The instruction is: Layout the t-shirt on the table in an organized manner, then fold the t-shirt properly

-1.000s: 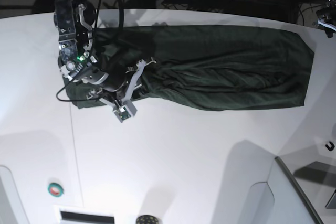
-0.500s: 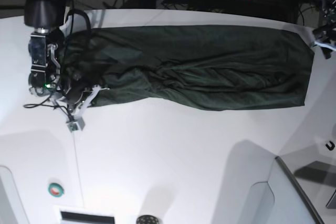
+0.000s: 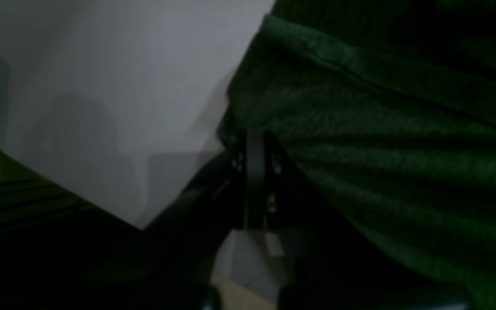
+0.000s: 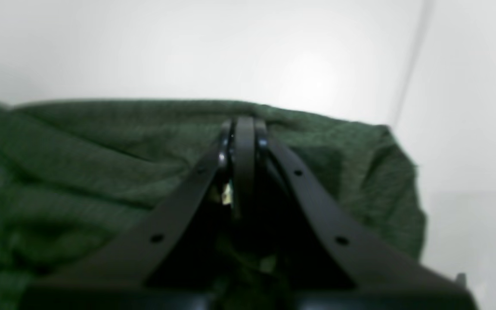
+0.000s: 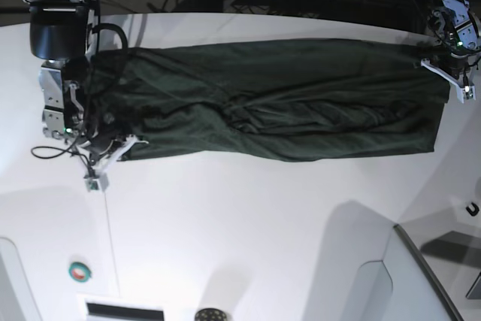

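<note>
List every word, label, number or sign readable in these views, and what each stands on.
None can be read. The t-shirt is plain, with no print, and the table bears no lettering. The green round thing near the table's front edge is too small to show any marking.

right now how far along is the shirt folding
Done: the t-shirt lies stretched lengthwise as a long band across the table, apparently already doubled over. In hand: the right gripper and left gripper are each shut on cloth at opposite ends. Left: the band is wrinkled and needs its crosswise folds.
</note>
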Controlling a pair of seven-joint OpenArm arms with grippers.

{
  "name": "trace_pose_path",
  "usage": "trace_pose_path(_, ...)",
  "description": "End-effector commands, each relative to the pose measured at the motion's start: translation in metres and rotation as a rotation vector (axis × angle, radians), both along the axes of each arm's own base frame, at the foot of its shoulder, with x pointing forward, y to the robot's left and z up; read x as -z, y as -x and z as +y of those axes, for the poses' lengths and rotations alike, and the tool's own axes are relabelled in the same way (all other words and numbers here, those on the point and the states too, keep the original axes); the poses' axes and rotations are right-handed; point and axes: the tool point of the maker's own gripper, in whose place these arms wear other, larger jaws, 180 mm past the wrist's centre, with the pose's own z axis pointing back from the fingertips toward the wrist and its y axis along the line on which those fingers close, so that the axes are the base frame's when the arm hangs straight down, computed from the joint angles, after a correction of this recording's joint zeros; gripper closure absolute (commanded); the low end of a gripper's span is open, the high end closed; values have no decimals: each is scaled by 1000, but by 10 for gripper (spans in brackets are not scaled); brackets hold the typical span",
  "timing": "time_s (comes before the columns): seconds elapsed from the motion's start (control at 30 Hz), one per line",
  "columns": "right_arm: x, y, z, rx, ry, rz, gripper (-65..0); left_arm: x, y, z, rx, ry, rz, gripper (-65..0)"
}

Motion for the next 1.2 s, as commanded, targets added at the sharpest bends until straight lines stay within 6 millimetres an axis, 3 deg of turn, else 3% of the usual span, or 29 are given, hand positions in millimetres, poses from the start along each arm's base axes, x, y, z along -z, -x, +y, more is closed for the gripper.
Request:
trace_pose_path(0.0,-4,-6,-15,22,41,-7,-6,-12,-1,12,-3,-39,-7,0)
trace_pose_path(0.2,-10,-11,-13,21,40,-25,-6,-35,-16,16,15,-81,-62,0)
trace_pose_path(0.3,-24,-17,-11,15,44,-73,-9,-52,-28,18,29,-114,-99,0)
trace_pose_path(0.4,-49,-17,5,-8,40,-156,-30,-69,-38,19,42,-145,-136,0)
trace_pose_path(0.47,-68,-9,11,-37,58,-184,-108,-79,-43,19,51,-164,-155,0)
trace_pose_path(0.57,-92,14,60,-179,65,-223,-233,-96,-49,19,65,-199,-188,0)
trace_pose_path(0.67,-101,44,107,-340,60,-250,-255,-105,-32,27,47,-224,-189,0)
trace_pose_path(0.77,-99,62,144,-450,36,-245,-257,-113,-13,35,-3,-201,-236,0)
trace_pose_path(0.87,-88,70,156,-484,25,-212,-260,-113,13,42,-45,-167,-250,0)
trace_pose_path(1.07,-86,68,183,-576,25,-211,-405,-113,51,57,-92,-178,-212,0)
trace_pose_path(1.17,-73,65,194,-590,17,-172,-410,-116,61,64,-118,-188,-211,0)
